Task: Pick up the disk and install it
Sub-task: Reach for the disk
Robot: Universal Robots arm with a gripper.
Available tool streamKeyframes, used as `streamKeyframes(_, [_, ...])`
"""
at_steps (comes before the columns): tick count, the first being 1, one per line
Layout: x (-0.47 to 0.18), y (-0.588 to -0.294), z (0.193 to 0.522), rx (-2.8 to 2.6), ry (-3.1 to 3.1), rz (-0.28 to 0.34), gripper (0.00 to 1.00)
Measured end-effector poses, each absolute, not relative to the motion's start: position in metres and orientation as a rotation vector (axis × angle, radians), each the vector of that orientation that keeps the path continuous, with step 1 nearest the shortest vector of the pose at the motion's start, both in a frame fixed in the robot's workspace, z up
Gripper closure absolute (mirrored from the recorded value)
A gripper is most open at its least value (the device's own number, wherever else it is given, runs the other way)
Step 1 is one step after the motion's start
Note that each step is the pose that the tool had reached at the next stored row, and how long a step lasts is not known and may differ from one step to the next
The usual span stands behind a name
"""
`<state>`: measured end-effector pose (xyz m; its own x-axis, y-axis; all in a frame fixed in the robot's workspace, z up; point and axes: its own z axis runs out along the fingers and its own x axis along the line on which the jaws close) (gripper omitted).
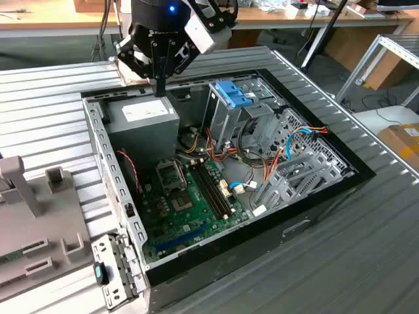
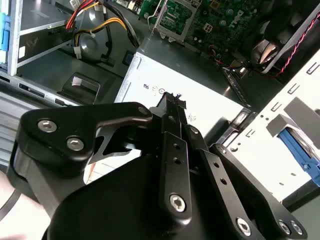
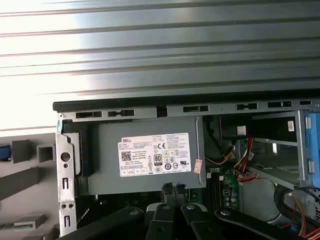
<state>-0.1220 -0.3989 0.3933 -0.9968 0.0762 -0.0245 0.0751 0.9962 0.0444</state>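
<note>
My gripper (image 1: pixel 160 88) hangs over the back left corner of the open computer case (image 1: pixel 314 216). It is just above the grey power supply (image 1: pixel 144 121) with the white label (image 3: pixel 154 154). In both wrist views the black fingers (image 2: pixel 170 130) meet at their tips, shut with nothing between them (image 3: pixel 172 188). A strip of light blue plastic (image 2: pixel 302 155) shows beside the grey fixture outside the case wall, also at the frame edge (image 3: pixel 4 152). I cannot tell whether it belongs to the disk. The tall metal drive cage (image 1: pixel 226 121) with its blue latch (image 1: pixel 232 93) stands in the middle of the case.
The green motherboard (image 1: pixel 190 209) lies on the case floor, with orange, red and blue cables (image 1: pixel 288 147) running to the drive bays at the exterior view's right. A grey fixture (image 1: pixel 39 222) sits at the exterior view's left on the ribbed metal table (image 1: pixel 59 111).
</note>
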Motion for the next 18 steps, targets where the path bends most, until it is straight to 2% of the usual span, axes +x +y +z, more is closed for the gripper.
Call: streamKeyframes(18, [-0.132,-0.399,0.393,0.118,3.112,0.068,0.89])
